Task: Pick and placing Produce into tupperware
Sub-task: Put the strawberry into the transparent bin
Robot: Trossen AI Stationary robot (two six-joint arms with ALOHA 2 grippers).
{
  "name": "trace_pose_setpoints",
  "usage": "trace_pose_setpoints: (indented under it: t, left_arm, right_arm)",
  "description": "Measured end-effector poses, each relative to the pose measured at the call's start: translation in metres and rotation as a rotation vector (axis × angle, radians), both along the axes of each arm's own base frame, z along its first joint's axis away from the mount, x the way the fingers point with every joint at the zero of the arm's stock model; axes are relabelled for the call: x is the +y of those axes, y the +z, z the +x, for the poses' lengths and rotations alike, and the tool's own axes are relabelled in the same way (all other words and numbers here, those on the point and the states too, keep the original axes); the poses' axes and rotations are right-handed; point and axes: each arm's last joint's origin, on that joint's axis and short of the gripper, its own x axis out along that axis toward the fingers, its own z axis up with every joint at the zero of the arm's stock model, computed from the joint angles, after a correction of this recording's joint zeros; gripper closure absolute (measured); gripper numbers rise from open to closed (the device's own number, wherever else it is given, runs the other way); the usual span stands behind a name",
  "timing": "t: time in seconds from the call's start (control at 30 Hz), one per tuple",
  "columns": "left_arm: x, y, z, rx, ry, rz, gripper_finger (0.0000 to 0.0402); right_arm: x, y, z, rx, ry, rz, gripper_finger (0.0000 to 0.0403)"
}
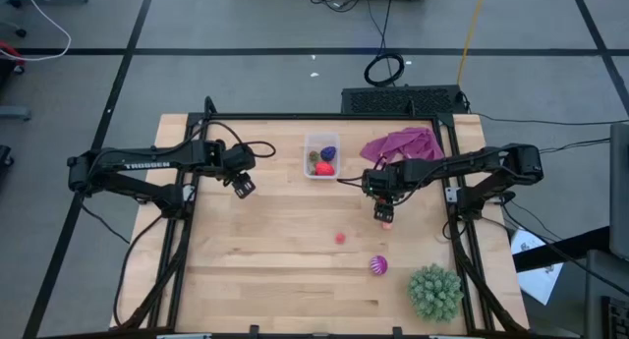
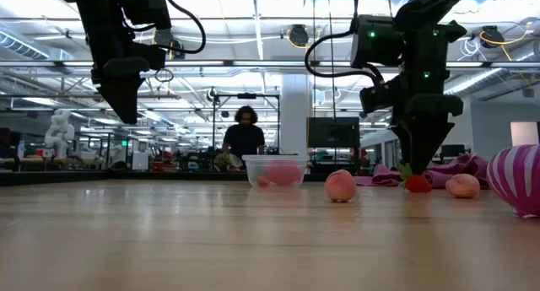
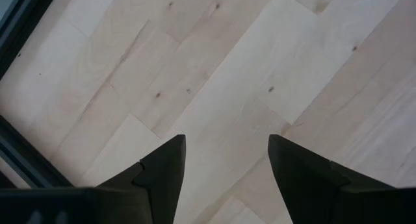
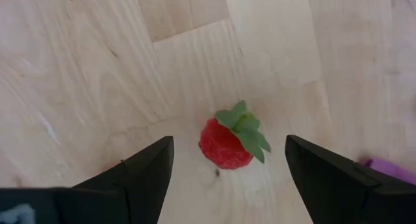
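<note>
The clear tupperware (image 1: 321, 154) stands on the table's far middle (image 2: 276, 170) and holds blue, red and brownish pieces. My right gripper (image 1: 383, 213) points down, open, low over the table right of centre. In the right wrist view a red strawberry (image 4: 224, 145) with a green leaf top lies on the wood between the fingers of my right gripper (image 4: 229, 149), which stand apart from it. A pink-red piece (image 1: 340, 238) and the striped magenta ball (image 1: 378, 265) lie nearer the near edge. My left gripper (image 1: 243, 185) hangs open above bare wood (image 3: 221, 107) to the left.
A purple cloth (image 1: 401, 142) lies at the far right, behind the right gripper. The large green spiky ball (image 1: 433, 291) sits near the near right corner. In the low view another pink piece (image 2: 462, 185) lies right of the strawberry (image 2: 417, 183). A person (image 2: 245, 135) stands in the room beyond.
</note>
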Motion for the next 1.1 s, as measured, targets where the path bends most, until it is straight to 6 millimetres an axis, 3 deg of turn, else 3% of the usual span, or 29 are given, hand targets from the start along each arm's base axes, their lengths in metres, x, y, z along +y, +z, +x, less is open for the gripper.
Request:
trace_pose_setpoints:
  t: [1.1]
  left_arm:
    - [0.0,0.0,0.0,0.001,-0.003,0.001,0.0176]
  right_arm:
    - [-0.0037,-0.0009,0.0021,-0.019,-0.045,0.002,0.0117]
